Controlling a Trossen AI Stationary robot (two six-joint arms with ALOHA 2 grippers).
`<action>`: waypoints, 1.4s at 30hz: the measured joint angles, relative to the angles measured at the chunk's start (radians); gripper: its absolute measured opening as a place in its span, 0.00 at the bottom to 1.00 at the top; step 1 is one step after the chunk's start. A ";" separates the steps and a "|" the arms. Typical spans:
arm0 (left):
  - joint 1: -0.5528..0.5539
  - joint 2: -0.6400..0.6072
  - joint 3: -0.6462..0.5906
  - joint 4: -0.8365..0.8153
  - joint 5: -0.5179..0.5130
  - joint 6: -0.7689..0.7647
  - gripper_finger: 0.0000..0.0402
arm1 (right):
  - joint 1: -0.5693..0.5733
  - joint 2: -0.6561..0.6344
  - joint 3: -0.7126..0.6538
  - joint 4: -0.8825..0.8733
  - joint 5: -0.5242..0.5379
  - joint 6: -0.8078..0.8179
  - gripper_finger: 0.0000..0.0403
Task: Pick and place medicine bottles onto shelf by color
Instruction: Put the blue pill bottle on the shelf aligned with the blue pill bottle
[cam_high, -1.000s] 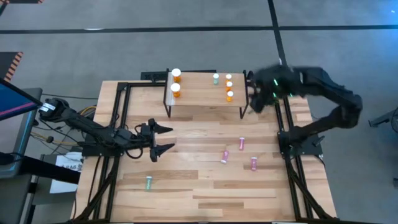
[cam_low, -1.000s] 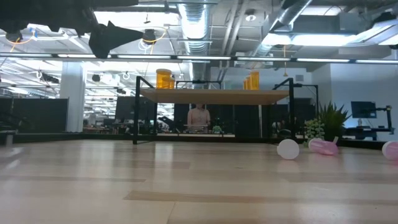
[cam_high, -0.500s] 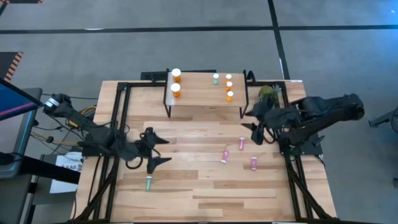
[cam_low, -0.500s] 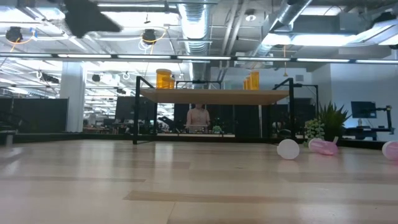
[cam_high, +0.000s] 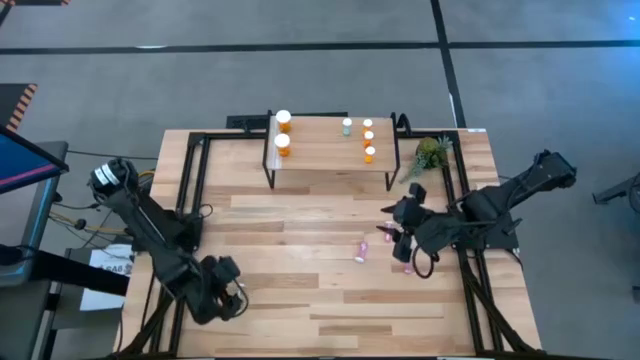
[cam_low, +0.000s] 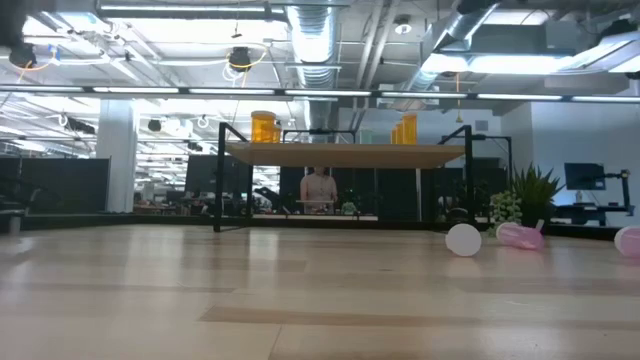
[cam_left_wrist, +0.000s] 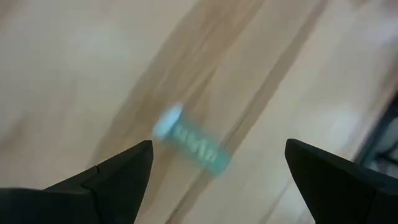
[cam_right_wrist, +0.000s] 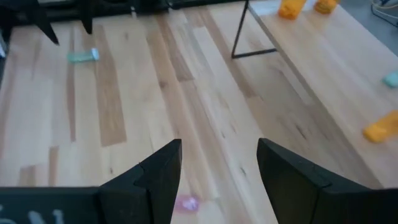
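Two arms work over the wooden table (cam_high: 300, 310). The left gripper (cam_high: 228, 296) hangs low in the lower left of the high view, over the spot where a pale green bottle (cam_left_wrist: 191, 139) lies on its side; in the left wrist view that bottle shows between the spread fingers (cam_left_wrist: 109, 180), untouched, white cap toward the frame's left. The right gripper (cam_high: 403, 228) sits right of centre in the high view, fingers apart and holding nothing, above the pink bottles: one pink bottle (cam_high: 361, 251) lies just left of it, and bits of others peek out at its edge. In the right wrist view a pink bottle (cam_right_wrist: 188, 203) shows low between the dark fingers (cam_right_wrist: 152, 177), and the green one appears far off in the upper left. The shelf (cam_high: 325, 160) stands at the top centre of the high view, carrying two larger orange bottles (cam_high: 283, 133) at its left end, and a pale green one (cam_high: 347, 126) with three small orange bottles (cam_high: 369, 140) toward its right end. A small green plant (cam_high: 431, 153) sits just right of the shelf. In the low view, pink bottles (cam_low: 520, 235) lie at the right edge.
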 joint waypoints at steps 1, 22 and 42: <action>-0.015 0.015 0.000 -0.012 0.018 -0.043 0.88 | 0.003 0.008 0.000 0.015 0.000 0.001 0.58; -0.024 0.188 -0.001 0.014 0.075 -0.300 0.88 | 0.031 0.022 0.002 0.086 0.000 -0.014 0.58; 0.048 0.190 0.096 -0.073 0.018 0.503 0.88 | 0.031 0.022 0.002 0.090 0.000 -0.015 0.58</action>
